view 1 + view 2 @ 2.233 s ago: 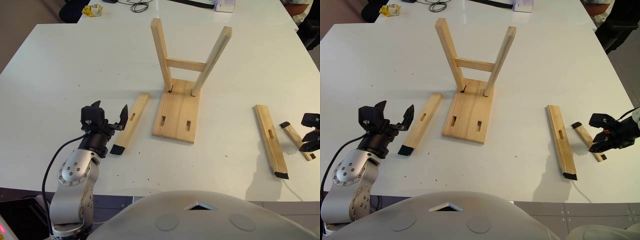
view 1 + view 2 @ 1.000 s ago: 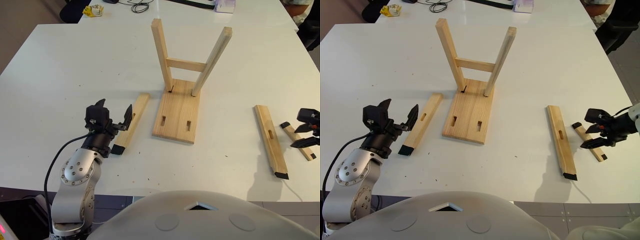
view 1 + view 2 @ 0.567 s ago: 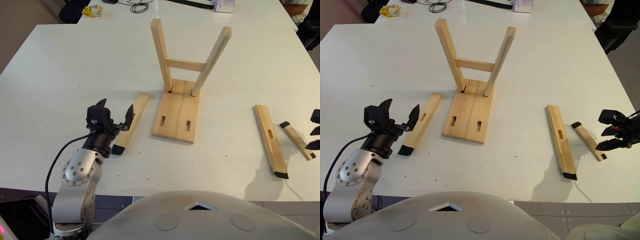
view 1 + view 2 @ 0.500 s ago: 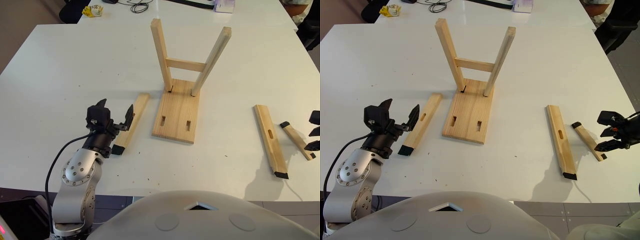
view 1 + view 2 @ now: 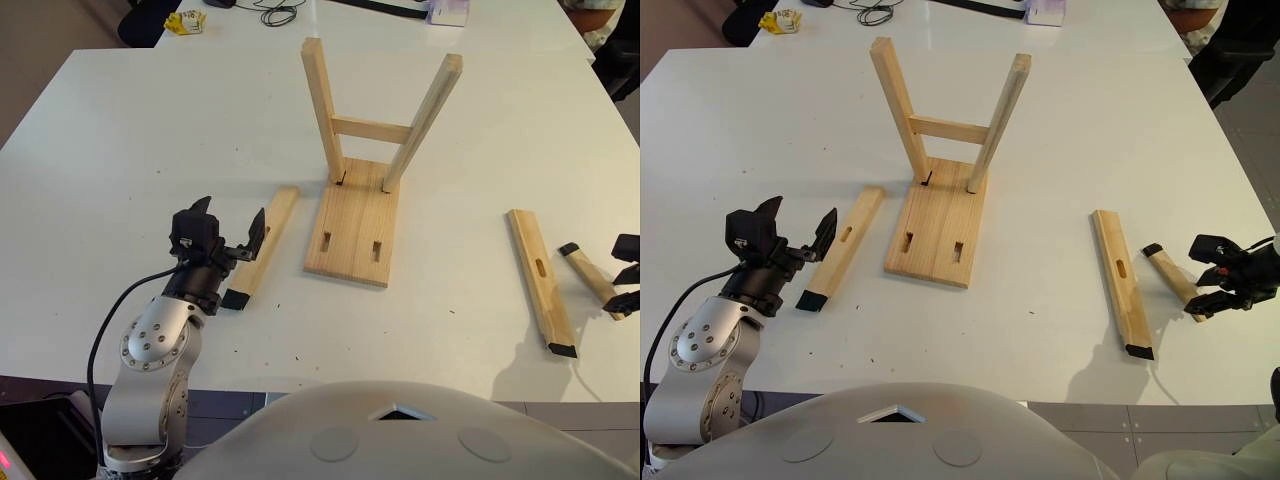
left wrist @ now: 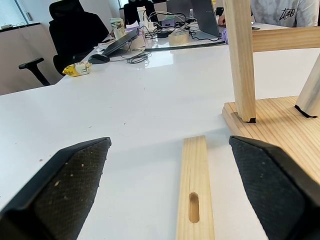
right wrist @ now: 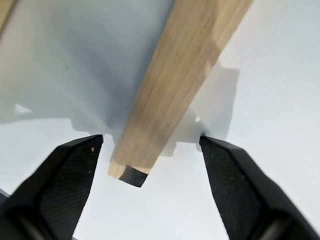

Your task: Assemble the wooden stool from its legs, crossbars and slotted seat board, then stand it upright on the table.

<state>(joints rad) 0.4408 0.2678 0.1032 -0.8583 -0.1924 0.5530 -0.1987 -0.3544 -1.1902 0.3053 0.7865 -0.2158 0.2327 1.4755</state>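
One slotted seat board [image 5: 352, 235] lies flat at the centre of the white table [image 5: 130, 130]; two upright legs [image 5: 322, 110] stand in its far slots, joined by one fitted crossbar [image 5: 372, 128]. Two more legs lie flat, the left loose leg [image 5: 265, 238] just beside the board and the right loose leg [image 5: 540, 281] well apart at the right; one short crossbar [image 5: 588, 276] lies beside the latter. At lower left the left gripper [image 5: 232, 225] has its fingers spread wide in the air above and left of the left loose leg, gripping nothing; at the right edge the right gripper [image 5: 1202, 275] stands parted on either side of the short crossbar's near end, not closed upon it.
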